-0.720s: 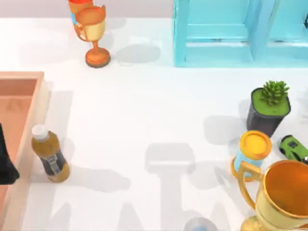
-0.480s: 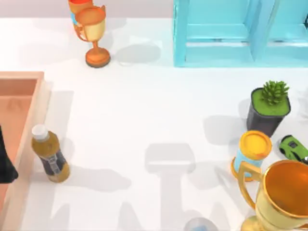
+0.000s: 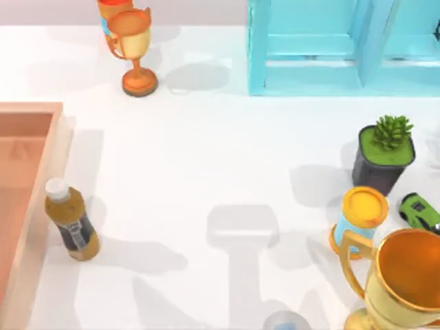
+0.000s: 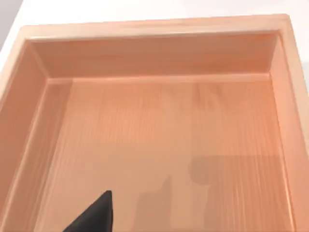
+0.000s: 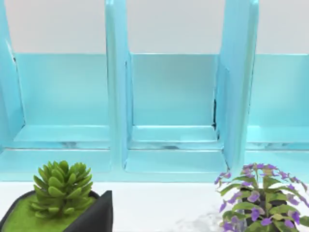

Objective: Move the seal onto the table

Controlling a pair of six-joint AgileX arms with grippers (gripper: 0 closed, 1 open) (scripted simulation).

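Two grippers: a dark tip of each is seen at the edge of its own wrist view.
Left gripper point(image 4: 94, 216): held above the floor of the wooden tray point(image 4: 154, 26); whether it is open or closed cannot be told.
Right gripper point(image 5: 96, 215): held near the potted succulent point(image 5: 60, 186), faced toward the turquoise shelf unit point(image 5: 174, 96); its state cannot be told either.
Seal: its place cannot be told.
Table point(image 3: 206, 158): a plain white surface on which everything else is carried.
Tray position: set against the table's left edge, its raised rim seen in the top view.
Amber bottle point(image 3: 71, 221): white-capped, stood upright on the table just beside the tray's right rim.
Orange trophy cup point(image 3: 134, 51): placed near the far edge, left of the shelf unit.
Right edge: the succulent, a yellow-lidded blue can point(image 3: 361, 220) and a green toy car point(image 3: 421, 212) are grouped there.
Near right corner: taken up by a large gold trophy point(image 3: 402, 282).
Purple-flowered plant point(image 5: 260, 198): seen before the shelf unit in the right wrist view.
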